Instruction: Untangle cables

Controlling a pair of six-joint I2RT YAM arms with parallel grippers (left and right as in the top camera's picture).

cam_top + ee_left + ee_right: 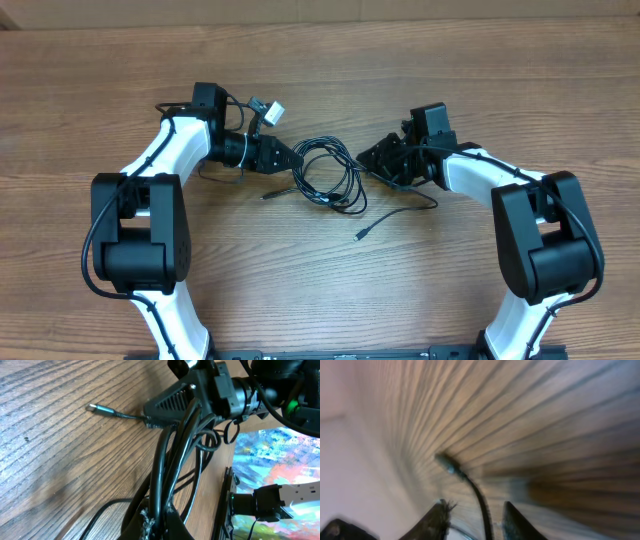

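The cables (327, 172) lie as loose black loops in the middle of the table, between my two grippers. One plug end (361, 235) trails toward the front, another (268, 195) lies on the left. My left gripper (295, 160) is at the loops' left side. In the left wrist view it (157, 516) is shut on several black strands, and a silvery-tipped plug (95, 408) lies beyond. My right gripper (363, 157) is at the loops' right side. In the right wrist view it (475, 505) is open, with one thin cable (479, 497) running between the fingers, its plug (447, 464) ahead.
A pale camera (268, 110) sits by the left arm's wrist, behind the loops. Both arm bases (140, 240) (545, 240) stand at the front corners. Bare wooden table (320, 60) stretches behind the grippers.
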